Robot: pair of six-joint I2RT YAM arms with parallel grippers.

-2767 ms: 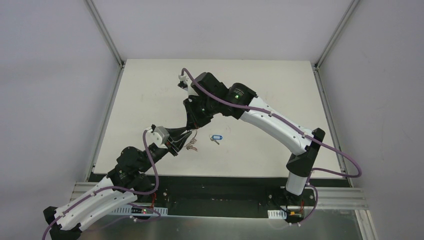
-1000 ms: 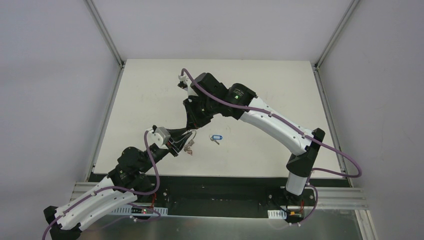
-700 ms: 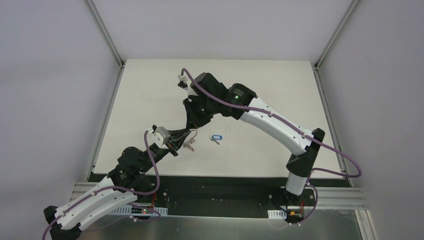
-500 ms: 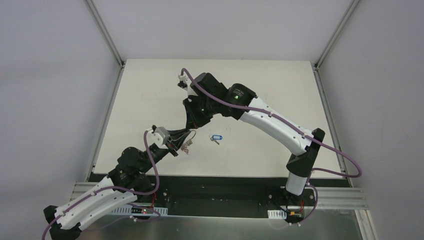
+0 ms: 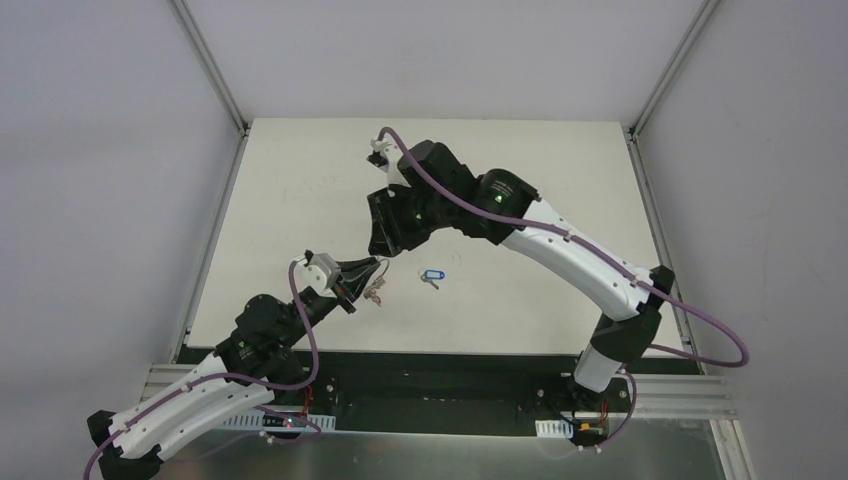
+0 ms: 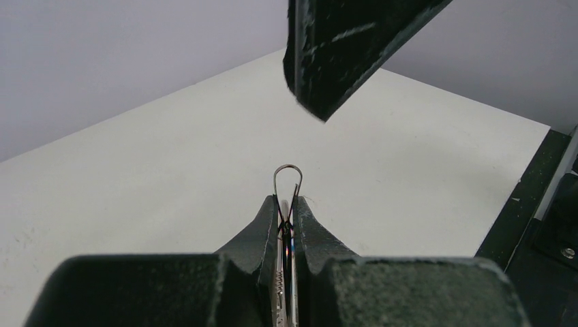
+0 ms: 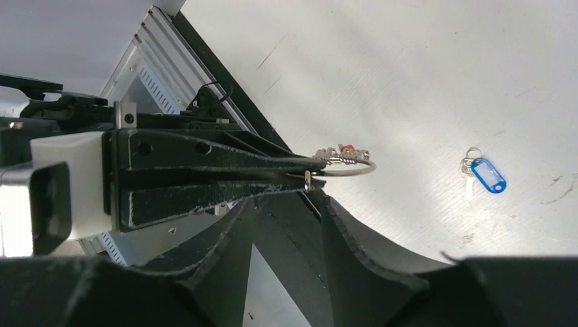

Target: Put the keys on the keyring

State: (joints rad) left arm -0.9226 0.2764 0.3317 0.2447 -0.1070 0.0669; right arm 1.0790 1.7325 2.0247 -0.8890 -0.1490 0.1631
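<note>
Above the table (image 5: 290, 200), left pincer (image 5: 374, 268) (clamped tight) grips keyring (image 7: 341, 158); right pincer (image 5: 384, 247) parted.

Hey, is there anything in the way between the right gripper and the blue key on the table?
Nothing visible does. The blue key lies alone on bare table, right of the keyring clamped in the left gripper. The right gripper hangs open above that ring, with open table between it and the key.
</note>
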